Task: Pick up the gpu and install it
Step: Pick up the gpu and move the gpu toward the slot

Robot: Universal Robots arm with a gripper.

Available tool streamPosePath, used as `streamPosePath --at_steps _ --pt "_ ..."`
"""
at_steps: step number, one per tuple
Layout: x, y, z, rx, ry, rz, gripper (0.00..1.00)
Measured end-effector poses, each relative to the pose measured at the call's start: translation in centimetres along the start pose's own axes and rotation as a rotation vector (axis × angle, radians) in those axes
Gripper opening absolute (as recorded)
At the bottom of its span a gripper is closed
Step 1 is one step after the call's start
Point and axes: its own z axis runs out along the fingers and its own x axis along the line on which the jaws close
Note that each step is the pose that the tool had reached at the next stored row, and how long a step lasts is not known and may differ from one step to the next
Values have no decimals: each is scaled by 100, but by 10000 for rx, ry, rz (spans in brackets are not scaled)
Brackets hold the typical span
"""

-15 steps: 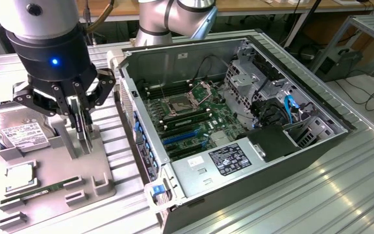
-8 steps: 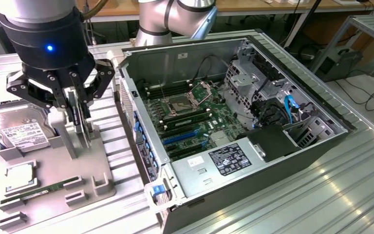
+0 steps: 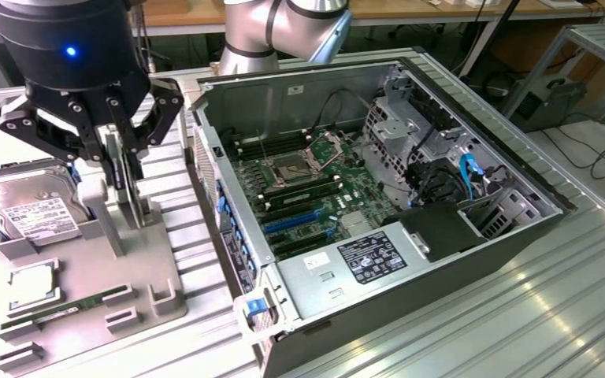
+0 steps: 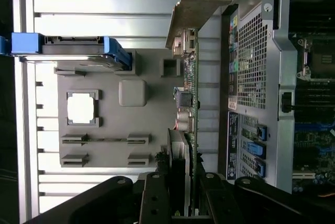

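Over gray fixture tray [image 3: 166, 291], gripper [image 3: 122, 161] clamps gpu [image 4: 191, 103] edge-on (bracket end down).

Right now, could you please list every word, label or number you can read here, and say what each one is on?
No text here is legible enough to quote.
hard drive label: white with dark print, too small to read.
power supply label: black with white print, too small to read.
gpu: seen edge-on, no print shows.
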Motion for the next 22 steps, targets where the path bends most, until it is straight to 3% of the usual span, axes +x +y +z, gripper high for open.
streamPosePath --at_steps 13,14,15,17,22 --pt "-13 6 -312 1 0 0 27" --pt "-16 8 -398 -1 -1 0 27" --pt "-26 8 -400 1 1 -1 27" --pt "-235 6 -394 0 0 0 27" --pt "-495 3 -389 1 0 0 27"
